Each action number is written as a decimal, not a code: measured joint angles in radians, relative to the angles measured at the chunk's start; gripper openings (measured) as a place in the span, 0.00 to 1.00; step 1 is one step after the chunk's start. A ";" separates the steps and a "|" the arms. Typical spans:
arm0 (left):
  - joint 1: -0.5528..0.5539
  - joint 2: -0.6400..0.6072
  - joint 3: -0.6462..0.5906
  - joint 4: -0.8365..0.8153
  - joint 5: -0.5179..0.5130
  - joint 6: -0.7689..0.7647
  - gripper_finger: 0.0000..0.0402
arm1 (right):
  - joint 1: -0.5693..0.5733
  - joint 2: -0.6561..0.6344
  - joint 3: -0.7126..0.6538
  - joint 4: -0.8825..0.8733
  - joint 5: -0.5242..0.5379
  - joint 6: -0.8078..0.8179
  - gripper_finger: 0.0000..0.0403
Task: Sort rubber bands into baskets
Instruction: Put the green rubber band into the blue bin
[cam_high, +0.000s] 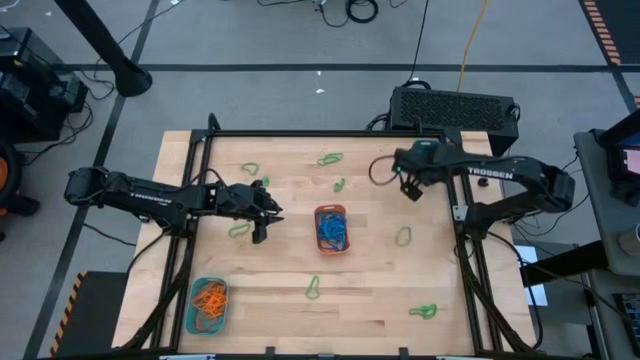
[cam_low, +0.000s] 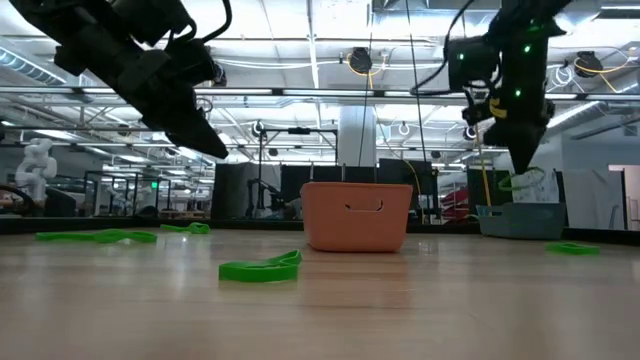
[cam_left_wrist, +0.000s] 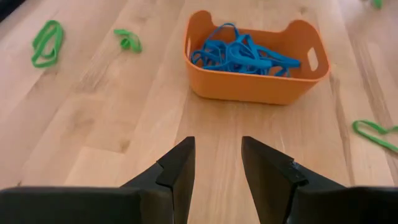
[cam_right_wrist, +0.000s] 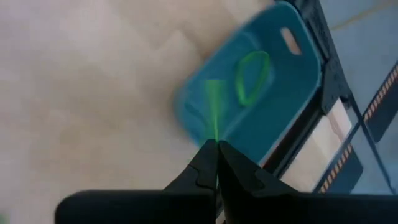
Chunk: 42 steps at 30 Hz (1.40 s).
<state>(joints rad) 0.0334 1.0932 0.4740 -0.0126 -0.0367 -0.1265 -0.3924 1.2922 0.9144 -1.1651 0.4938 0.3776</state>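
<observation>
The orange basket (cam_high: 331, 228) in the table's middle holds blue rubber bands (cam_left_wrist: 239, 53). A teal basket (cam_high: 208, 305) near the front left holds orange bands. Another teal basket (cam_right_wrist: 273, 106), at the far right, has a green band (cam_right_wrist: 252, 78) lying in it. My right gripper (cam_right_wrist: 216, 144) is above this basket, shut on a green rubber band (cam_right_wrist: 213, 112). My left gripper (cam_left_wrist: 217, 146) stands open above the table, left of the orange basket, pointing at it with nothing between its fingers. Several green bands (cam_high: 238, 229) lie loose on the wood. My right gripper pinches one end of a green rubber band (cam_right_wrist: 214, 132) between its two fingertips. The fingers come from above, slanting down. The band hangs below them over the teal basket (cam_low: 520, 220); the blur hides whether its lower end touches the basket.
Loose green bands lie at the far side (cam_high: 329, 159), right of centre (cam_high: 404, 236), at the front (cam_high: 313, 289) and front right (cam_high: 423, 312). A black frame (cam_high: 300, 134) borders the table. A black box (cam_high: 455, 108) sits behind the far right corner.
</observation>
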 joint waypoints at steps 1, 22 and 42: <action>0.000 0.000 0.000 0.001 -0.001 0.000 0.34 | -0.035 0.000 -0.007 0.015 0.000 -0.020 0.00; 0.001 -0.002 0.000 -0.019 -0.006 -0.049 0.34 | -0.362 0.001 -0.101 0.263 0.002 -0.170 0.04; 0.000 -0.002 0.000 -0.020 -0.006 -0.050 0.34 | -0.365 0.001 -0.102 0.265 -0.090 -0.252 0.21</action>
<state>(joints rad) 0.0334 1.0912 0.4740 -0.0326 -0.0429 -0.1763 -0.7574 1.2930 0.8124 -0.8998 0.4038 0.1257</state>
